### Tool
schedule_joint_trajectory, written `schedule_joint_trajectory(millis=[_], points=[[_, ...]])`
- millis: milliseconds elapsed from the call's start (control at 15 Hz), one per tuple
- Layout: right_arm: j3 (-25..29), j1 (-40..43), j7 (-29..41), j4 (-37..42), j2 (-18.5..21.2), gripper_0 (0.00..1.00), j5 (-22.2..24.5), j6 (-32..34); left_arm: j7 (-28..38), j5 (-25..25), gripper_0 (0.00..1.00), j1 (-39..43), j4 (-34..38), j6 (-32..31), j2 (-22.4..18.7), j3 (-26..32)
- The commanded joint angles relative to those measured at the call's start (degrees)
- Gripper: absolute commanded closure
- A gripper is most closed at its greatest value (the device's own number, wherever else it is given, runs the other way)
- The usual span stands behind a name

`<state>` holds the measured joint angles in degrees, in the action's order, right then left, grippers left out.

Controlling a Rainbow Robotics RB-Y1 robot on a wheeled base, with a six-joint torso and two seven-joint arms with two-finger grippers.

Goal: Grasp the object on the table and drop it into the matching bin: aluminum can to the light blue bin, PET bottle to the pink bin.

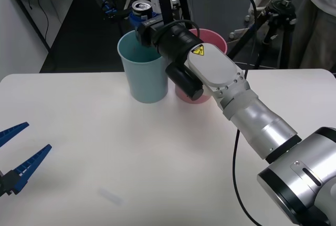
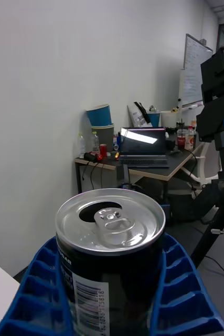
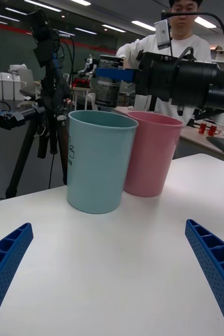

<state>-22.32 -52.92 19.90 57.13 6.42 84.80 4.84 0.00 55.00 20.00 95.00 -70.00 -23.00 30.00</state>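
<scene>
The right gripper, clamped on the aluminum can, holds it upright above the light blue bin near the table's far edge, ready for dropping. The left gripper rests, fingers apart, at the left edge.

Upright can above light blue bin

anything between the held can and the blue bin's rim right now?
Nothing. In the left wrist view the aluminum can, clamped in the right gripper, hangs above the light blue bin with only open air down to the rim. The front view agrees.
</scene>
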Motion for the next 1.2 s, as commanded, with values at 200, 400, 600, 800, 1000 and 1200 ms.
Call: schedule_joint_trajectory(millis=[200,400,600,800,1000,1200], points=[[0.0,-0.1,-0.7,0.3,0.0,0.0,-0.1,0.1,0.0,0.0,0.0,0.0,0.0,0.0,0.0,0.0],[-0.1,-0.1,-0.7,0.6,0.0,0.0,-0.2,0.1,0.0,0.0,0.0,0.0,0.0,0.0,0.0,0.0],[-0.2,0.0,-0.7,0.7,0.0,0.0,-0.2,0.1,0.0,0.0,0.0,0.0,0.0,0.0,0.0,0.0],[-0.2,0.3,-0.9,1.3,0.2,0.0,-0.2,0.3,0.0,0.0,0.0,0.0,0.0,0.0,0.0,0.0],[-0.2,4.0,-1.0,7.0,1.8,0.0,-0.2,0.7,0.0,0.0,0.0,0.0,0.0,0.0,0.0,0.0],[-0.2,12.1,-1.0,18.9,5.0,0.0,0.0,3.4,0.0,0.0,0.0,0.0,0.0,0.0,0.0,0.0]])
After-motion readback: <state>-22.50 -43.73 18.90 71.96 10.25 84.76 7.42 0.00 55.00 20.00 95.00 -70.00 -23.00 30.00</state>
